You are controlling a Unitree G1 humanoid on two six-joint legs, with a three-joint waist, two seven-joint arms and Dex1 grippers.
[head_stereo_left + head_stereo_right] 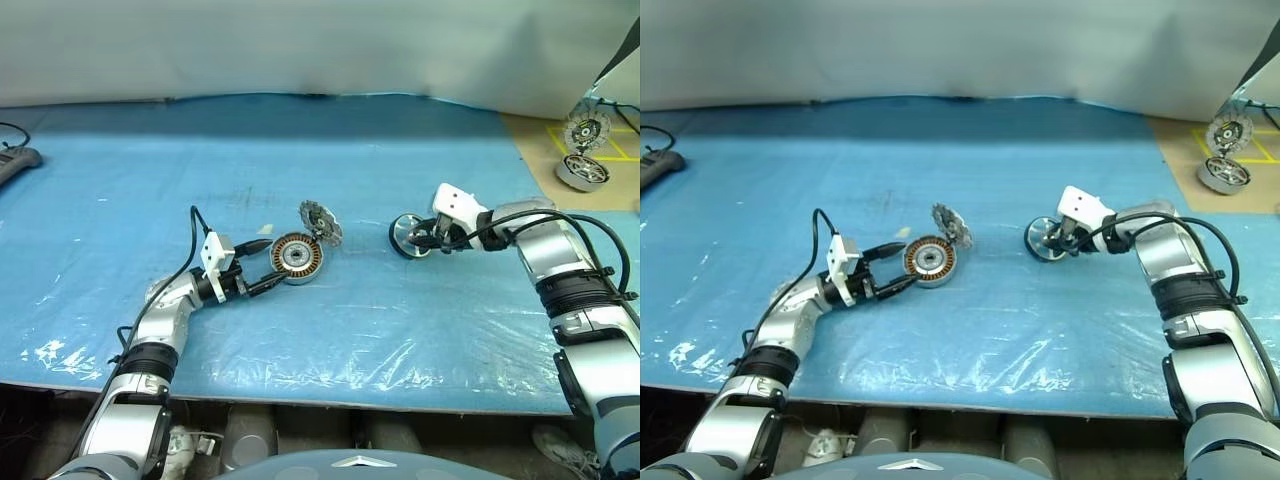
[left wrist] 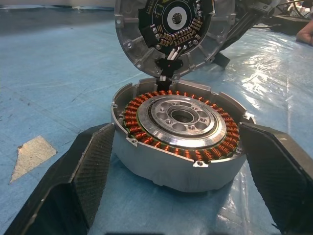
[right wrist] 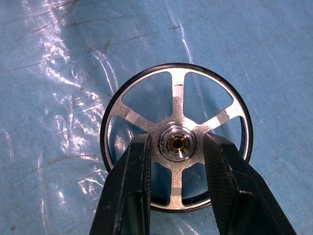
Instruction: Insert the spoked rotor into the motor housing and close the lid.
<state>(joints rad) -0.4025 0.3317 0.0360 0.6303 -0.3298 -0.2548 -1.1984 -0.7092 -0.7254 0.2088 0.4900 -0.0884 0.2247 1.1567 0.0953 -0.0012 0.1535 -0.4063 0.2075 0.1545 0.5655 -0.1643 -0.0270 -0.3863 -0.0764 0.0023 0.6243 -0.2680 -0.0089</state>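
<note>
Motor housing (image 1: pixel 297 257): short silver-walled cylinder, ring of copper-orange wire coils around a polished silver hub with small bolt holes. It rests on the surface between the two fingers of the left end effector (image 1: pixel 262 263), which stand spread wide, one to each side of the wall; whether either finger (image 2: pixel 83 176) touches the wall cannot be told. Fingers are black with a fine cross-hatched pad texture. Left arm lies low over the surface, forearm angled inward, end effector pointing roughly level toward the housing.

Lid (image 1: pixel 320 222): round cast-silver plate, hinged at the far rim of the housing beyond the left end effector, standing open and tilted; its inner face carries a black circular circuit board with copper-coloured pads and a short bundle of wires running down to the housing.

Surface (image 1: pixel 350 330): covered in blue sheeting, glossy and wrinkled.

Spoked rotor (image 1: pixel 408 236): shallow round wheel, black outer rim, bright silver interior, six flat silver spokes meeting a small hub with a brass-coloured centre. It sits directly at the tips of the right end effector (image 1: pixel 425 238), well apart from the housing. Right end effector fingers (image 3: pixel 132 186) pass through the spoke openings and are closing on the hub from both sides. Right arm reaches inward, wrist angled down.
</note>
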